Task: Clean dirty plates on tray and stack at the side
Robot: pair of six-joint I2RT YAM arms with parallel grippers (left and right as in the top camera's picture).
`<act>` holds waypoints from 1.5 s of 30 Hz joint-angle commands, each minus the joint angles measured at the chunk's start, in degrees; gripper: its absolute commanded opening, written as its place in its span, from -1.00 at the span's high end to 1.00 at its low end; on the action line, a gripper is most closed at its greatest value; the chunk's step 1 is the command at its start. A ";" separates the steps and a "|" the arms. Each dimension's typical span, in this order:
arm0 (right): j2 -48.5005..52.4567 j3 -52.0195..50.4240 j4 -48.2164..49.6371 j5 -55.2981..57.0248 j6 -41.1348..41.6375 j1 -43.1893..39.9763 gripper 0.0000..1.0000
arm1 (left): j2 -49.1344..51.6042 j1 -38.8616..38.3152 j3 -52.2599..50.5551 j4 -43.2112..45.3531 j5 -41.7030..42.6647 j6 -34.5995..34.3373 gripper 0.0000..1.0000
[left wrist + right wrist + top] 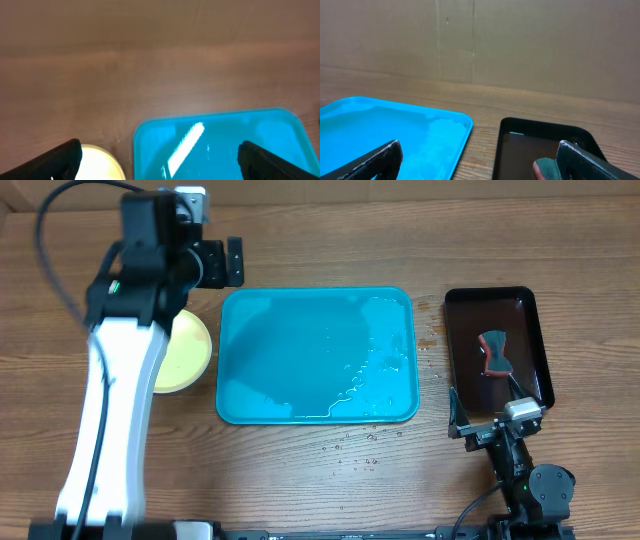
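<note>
Left gripper (160, 152) hangs wide and empty; the pale yellow round plastic plate (192, 350) lies just beside the wet turquoise rectangular plastic tray (300, 350). Better to lift straight up, without nudging the plate.

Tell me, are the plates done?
Nearly done, it seems: the turquoise tray holds only water, a yellow plate sits beside it, partly under the left arm, and the sponge lies in the black tray. In hand: nothing; left gripper and right gripper are open. Left: little visible.
</note>
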 commanded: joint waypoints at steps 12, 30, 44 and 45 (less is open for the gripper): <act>-0.63 -0.61 0.22 0.61 0.22 0.42 -1.00 | -33.20 0.76 -37.66 23.34 -2.16 4.87 -1.00; -0.63 -0.61 0.22 0.61 0.22 0.42 -1.00 | -68.37 0.76 -74.64 43.93 -4.59 4.81 -1.00; -0.63 -0.61 0.22 0.63 0.22 0.42 -1.00 | -85.33 0.76 -90.42 52.13 -8.09 4.85 -0.99; -0.63 -0.61 0.22 0.61 0.22 0.42 -1.00 | -85.24 0.79 -90.31 51.36 -8.35 4.85 -0.99</act>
